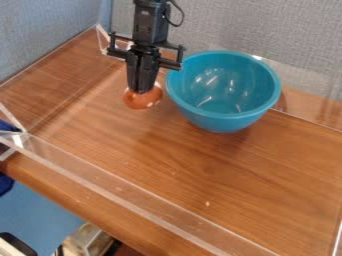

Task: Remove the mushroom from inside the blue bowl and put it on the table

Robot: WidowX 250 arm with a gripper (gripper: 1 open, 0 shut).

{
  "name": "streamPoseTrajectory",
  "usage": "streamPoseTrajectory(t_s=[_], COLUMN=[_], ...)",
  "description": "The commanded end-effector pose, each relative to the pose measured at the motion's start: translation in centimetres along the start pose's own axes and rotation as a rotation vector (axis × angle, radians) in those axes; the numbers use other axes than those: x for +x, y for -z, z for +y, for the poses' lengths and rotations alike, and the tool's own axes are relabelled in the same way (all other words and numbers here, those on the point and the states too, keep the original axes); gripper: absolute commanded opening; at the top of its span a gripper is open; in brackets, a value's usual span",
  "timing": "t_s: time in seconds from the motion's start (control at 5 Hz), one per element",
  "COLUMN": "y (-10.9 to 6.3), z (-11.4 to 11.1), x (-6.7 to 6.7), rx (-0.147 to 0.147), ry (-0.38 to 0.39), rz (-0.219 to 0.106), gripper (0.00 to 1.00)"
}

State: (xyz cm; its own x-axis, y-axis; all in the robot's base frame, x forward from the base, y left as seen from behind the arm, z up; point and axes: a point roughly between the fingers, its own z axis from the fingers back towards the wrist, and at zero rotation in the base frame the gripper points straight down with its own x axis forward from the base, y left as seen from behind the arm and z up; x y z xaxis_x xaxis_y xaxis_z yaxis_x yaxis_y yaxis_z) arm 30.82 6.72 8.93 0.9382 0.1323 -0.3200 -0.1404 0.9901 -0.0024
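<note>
The tabletop is the biggest thing here, reddish-brown wood grain running from the near edge to the grey wall at the far side, with clear acrylic walls along its edges. Next in size comes the blue bowl, deep and glossy, upright at the far side, right of the middle; nothing shows inside it but shine. The black arm comes down from the far side, just left of the bowl, and ends in the hand, which points downward. Smallest is the mushroom, outside the bowl, at the hand's tips and just left of the bowl's rim; its orange-brown cap faces down and toward the near side. The hand is nearly closed, its fingers pinched on the mushroom, the stem mostly hidden between them.

The lifting out looks done, and the step in hand seems to be the setting down. Whether the cap already touches the wood I cannot tell. The next move calls for lowering gently until it rests, if it does not yet, then opening the fingers and rising straight up, clear of the bowl's left side. The rounded cap may well roll once let go.
</note>
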Motion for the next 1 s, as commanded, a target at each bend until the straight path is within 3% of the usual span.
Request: streamPoseTrajectory(t_s=[0.0,0.4,0.8], y=[-2.8,-3.1,-3.3], z=[0.7,0.5,-0.4], x=[-1.0,-1.4,-3.0], rx=[-0.008,-0.015,-0.006], ry=[-0.028,-0.03,0.034], rz=[-0.083,-0.083,-0.092], gripper=[0.0,0.0,0.0])
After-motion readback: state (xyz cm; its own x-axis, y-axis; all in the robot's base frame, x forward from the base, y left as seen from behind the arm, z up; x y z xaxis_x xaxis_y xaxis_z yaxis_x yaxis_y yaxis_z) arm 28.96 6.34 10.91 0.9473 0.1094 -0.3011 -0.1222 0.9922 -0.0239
